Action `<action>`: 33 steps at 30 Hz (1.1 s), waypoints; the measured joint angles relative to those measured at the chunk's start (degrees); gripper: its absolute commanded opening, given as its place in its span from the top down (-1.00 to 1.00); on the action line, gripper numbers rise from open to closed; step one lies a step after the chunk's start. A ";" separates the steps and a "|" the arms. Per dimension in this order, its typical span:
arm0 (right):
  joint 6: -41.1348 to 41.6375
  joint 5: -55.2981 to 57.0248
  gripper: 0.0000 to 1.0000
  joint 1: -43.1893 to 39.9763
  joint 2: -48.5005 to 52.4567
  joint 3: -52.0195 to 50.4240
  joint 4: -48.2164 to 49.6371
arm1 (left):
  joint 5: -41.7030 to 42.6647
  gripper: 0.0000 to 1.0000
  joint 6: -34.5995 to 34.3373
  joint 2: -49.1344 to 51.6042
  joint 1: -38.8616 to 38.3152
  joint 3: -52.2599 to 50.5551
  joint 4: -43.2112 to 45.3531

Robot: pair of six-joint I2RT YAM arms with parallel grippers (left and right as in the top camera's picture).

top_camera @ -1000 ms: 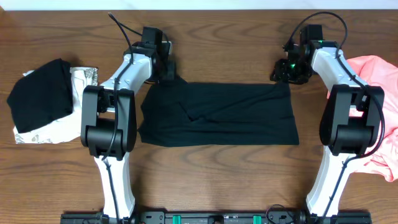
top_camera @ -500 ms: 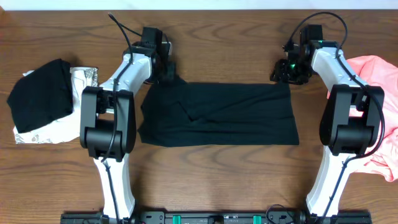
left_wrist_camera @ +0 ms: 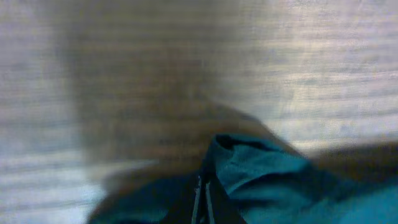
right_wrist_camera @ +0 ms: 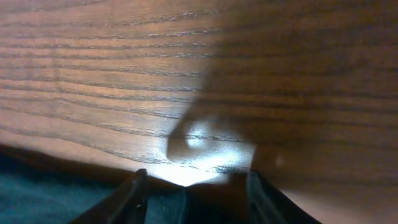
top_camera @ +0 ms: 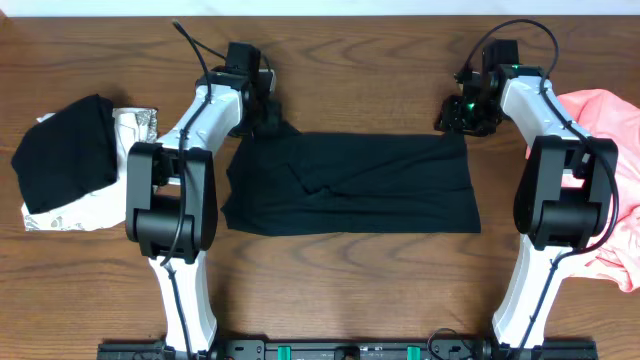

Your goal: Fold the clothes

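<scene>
A plain black T-shirt [top_camera: 350, 185], one of the clothes, lies as a long folded band across the middle of the table. My left gripper [top_camera: 268, 118] is at its far left corner. In the left wrist view that gripper [left_wrist_camera: 202, 198] is shut, with a bunched edge of the fabric [left_wrist_camera: 261, 168] pinched at its tips. My right gripper [top_camera: 462, 118] sits at the shirt's far right corner. Its fingers [right_wrist_camera: 134, 194] stand apart in the right wrist view, low over the wood, with dark cloth [right_wrist_camera: 43, 193] lying between and beside them.
At the left edge a second black garment [top_camera: 65, 150] lies on a white-grey patterned one [top_camera: 75, 212]. A salmon-pink garment [top_camera: 608, 112] is heaped at the right edge, behind the right arm. Both arm bases stand at the near side.
The left arm has shifted slightly toward the near side while keeping hold of the shirt's corner. The right gripper's fingers have come a little closer together.
</scene>
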 measured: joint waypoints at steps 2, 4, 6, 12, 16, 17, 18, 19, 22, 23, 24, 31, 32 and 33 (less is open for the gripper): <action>0.07 0.00 0.08 0.00 0.00 0.00 -0.02 | 0.00 0.88 -0.24 -0.55 0.00 0.00 -2.08; 0.07 0.00 0.07 0.00 0.00 0.00 -0.09 | 0.00 0.88 -0.61 -1.33 0.00 0.00 -3.50; 0.07 0.00 0.07 -0.02 0.00 0.00 -0.46 | -0.02 0.88 -1.05 -2.40 0.00 0.00 -4.83; 0.07 0.00 0.07 -0.02 0.00 0.00 -1.22 | 0.07 0.88 -2.19 -6.12 0.00 0.00 -6.36; 0.07 0.00 0.07 -0.02 0.00 0.00 -1.36 | 0.20 0.88 -2.60 -6.78 0.00 0.00 -5.75; 0.07 0.00 0.07 -0.02 0.00 0.00 -1.36 | 0.17 0.66 -2.62 -6.78 0.00 -0.02 -4.70; 0.07 -0.02 0.07 -0.02 0.00 0.00 -1.36 | 0.15 0.29 -2.40 -6.78 0.00 -0.04 -3.43; 0.07 -0.02 0.07 -0.02 0.00 0.00 -1.38 | 0.15 0.05 -2.27 -6.78 0.00 -0.07 -1.97; 0.07 -0.02 0.07 -0.02 0.00 0.00 -1.49 | 0.17 -0.35 -1.51 -6.78 -0.11 -0.04 2.14; 0.07 -0.02 0.07 -0.02 0.00 0.00 -1.53 | 0.15 -0.40 -0.96 -6.78 -0.17 -0.04 3.26; 0.07 0.00 0.07 -0.02 0.00 0.00 -1.55 | 0.15 -0.43 -0.20 -6.78 -0.24 -0.04 3.96; 0.07 0.00 0.07 -0.02 0.00 0.00 -1.55 | -2.29 -0.44 7.15 -4.81 -1.51 -0.04 5.38; 0.07 0.00 0.07 -0.02 0.00 0.00 -1.57 | -2.73 -0.44 8.02 -4.07 -1.68 -0.04 6.05; 0.07 0.00 0.07 -0.02 0.00 0.00 -1.60 | -3.28 -0.44 8.66 -3.39 -1.77 -0.04 6.69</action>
